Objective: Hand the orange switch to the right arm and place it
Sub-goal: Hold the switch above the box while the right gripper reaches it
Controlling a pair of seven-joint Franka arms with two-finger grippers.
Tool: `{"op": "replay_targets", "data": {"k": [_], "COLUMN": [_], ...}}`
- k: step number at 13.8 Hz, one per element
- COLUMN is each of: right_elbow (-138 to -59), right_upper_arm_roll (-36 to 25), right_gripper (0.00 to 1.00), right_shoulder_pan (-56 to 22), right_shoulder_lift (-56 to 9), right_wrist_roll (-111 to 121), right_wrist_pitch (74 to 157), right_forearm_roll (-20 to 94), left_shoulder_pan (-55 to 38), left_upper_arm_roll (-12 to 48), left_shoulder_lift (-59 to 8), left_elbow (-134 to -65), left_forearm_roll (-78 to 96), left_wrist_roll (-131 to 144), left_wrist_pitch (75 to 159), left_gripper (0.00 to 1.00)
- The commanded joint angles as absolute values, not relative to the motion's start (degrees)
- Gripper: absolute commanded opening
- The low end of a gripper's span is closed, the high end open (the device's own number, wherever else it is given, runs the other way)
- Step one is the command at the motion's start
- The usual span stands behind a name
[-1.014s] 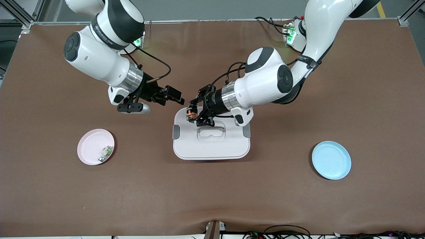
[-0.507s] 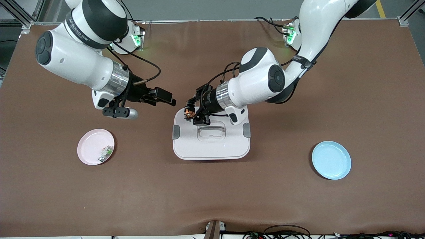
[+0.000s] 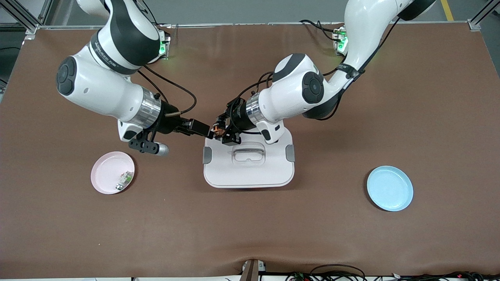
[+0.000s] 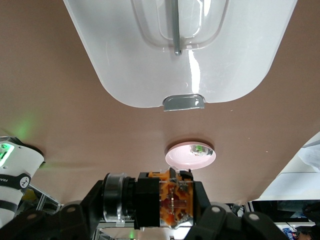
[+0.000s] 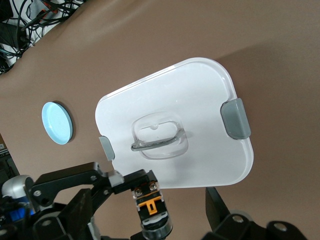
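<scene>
The orange switch (image 3: 216,130), a tiny black block with an orange face, is up in the air over the white lid's corner. My left gripper (image 3: 223,135) is shut on it. In the left wrist view the switch (image 4: 167,202) sits clamped in the left gripper (image 4: 170,207). My right gripper (image 3: 209,133) is open and has come up to the switch from the right arm's end. In the right wrist view the switch (image 5: 153,206) stands within the open right gripper (image 5: 150,217), apart from the one finger (image 5: 216,201) that shows clearly.
A white lid (image 3: 248,171) with a clear handle lies at the table's middle. A pink plate (image 3: 105,173) holding a small greenish-white part (image 3: 124,180) lies toward the right arm's end. A blue plate (image 3: 390,188) lies toward the left arm's end.
Both arms have closed in on each other. The left gripper carried the switch toward the right arm's end, and the open right gripper swung in until its fingers reached the switch.
</scene>
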State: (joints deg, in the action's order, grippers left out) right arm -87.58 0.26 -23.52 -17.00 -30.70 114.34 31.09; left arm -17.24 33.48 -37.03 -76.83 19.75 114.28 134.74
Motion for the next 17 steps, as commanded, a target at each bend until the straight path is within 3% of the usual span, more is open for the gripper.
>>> {"op": "replay_targets", "data": {"k": [1, 17], "right_elbow": [-87.18, -92.55], "right_upper_arm_roll": [0.53, 0.79], "right_gripper": [1.0, 1.0], "right_shoulder_pan": [-22.94, -28.56], "right_shoulder_lift": [-17.4, -17.31], "right_wrist_roll": [-29.45, -28.04], "right_wrist_pitch": [113.56, 118.91], "right_forearm_roll": [30.94, 31.37], "left_shoulder_pan": [-17.93, -17.58], "left_upper_arm_roll": [32.96, 32.96], "left_shoulder_lift": [-37.27, -37.53], "left_elbow": [-75.15, -75.15], "left_forearm_roll": [18.98, 19.34], "left_wrist_roll": [115.05, 115.14], "left_wrist_pitch": [134.82, 134.82], "left_gripper": [0.0, 0.0]}}
